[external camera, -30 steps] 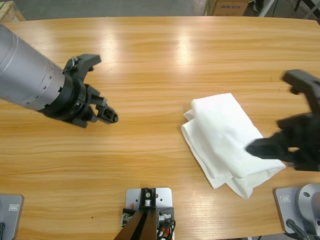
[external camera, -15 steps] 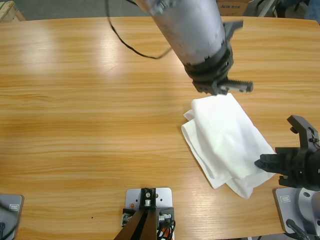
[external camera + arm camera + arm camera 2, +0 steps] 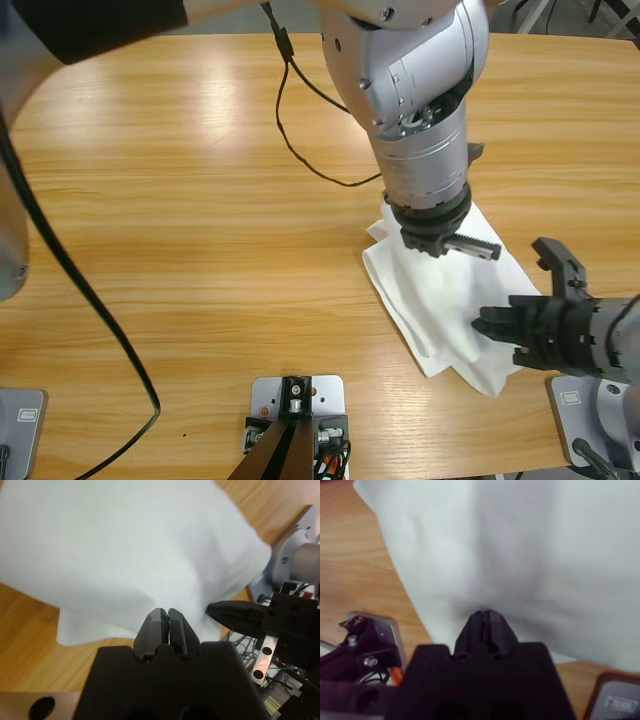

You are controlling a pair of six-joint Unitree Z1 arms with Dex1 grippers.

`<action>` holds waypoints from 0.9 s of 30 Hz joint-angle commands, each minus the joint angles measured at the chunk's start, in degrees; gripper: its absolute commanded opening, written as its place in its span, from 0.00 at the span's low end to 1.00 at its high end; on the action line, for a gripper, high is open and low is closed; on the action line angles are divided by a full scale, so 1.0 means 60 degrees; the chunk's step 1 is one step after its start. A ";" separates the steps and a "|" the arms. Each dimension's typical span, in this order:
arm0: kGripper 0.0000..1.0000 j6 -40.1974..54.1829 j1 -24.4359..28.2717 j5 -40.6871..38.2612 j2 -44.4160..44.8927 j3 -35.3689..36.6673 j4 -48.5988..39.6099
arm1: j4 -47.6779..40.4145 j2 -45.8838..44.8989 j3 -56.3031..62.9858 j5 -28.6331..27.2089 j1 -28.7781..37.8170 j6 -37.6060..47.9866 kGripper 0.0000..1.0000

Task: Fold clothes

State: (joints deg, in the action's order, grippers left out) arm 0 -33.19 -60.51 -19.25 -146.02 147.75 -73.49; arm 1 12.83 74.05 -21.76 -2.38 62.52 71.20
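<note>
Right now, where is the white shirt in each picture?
High view: the shirt lies right of the middle, on the table.
Left wrist view: the shirt fills the top and middle.
Right wrist view: the shirt covers nearly everything above the shut jaws.
Shared landmark: the right gripper, at the shirt's lower right edge in the high view, at the right in the left wrist view, at the bottom in its own view.

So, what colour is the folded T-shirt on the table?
Plain white; the T-shirt shows best in the high view.
</note>
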 commanded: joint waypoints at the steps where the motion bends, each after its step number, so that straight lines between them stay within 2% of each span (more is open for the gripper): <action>1: 0.00 -0.0255 -0.0151 0.0540 -0.1128 -0.0015 -0.1843 | -0.0469 0.0886 0.0476 0.0676 0.0024 0.0250 0.00; 9: 0.00 -0.0360 -0.0230 0.0721 -0.1025 0.0237 -0.2399 | -0.0129 0.0400 0.0523 0.0784 0.0024 0.0408 0.00; 11: 0.00 -0.0343 -0.0213 0.1082 -0.0304 0.0264 -0.2587 | 0.0794 -0.0309 0.0459 0.0468 0.0024 0.0265 0.00; 14: 0.00 -0.0299 -0.0224 0.1419 0.0938 0.0425 -0.2604 | 0.3191 -0.2325 -0.0684 -0.0195 0.0024 -0.0014 0.00; 16: 0.00 -0.0255 -0.0236 0.1486 0.1231 0.0861 -0.2590 | 0.4506 -0.3274 -0.1390 -0.0605 0.0024 -0.0075 0.00; 18: 0.00 -0.0053 -0.0242 0.1554 0.0879 0.1681 -0.2575 | 0.4875 -0.3643 -0.1519 -0.1038 0.0024 -0.0043 0.00; 22: 0.00 -0.0226 -0.0242 0.1448 -0.0805 0.4172 -0.2560 | 0.4418 -0.2776 -0.1530 -0.1390 0.0024 0.0098 0.00; 27: 0.00 -0.0765 -0.0236 0.1190 -0.2396 0.5493 -0.2514 | 0.3844 -0.1830 -0.1425 -0.1390 0.0024 0.0271 0.00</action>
State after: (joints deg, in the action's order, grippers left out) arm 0 -35.18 -61.50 -10.76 -145.81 150.77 -86.20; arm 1 39.09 56.88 -31.16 -9.51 62.52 71.60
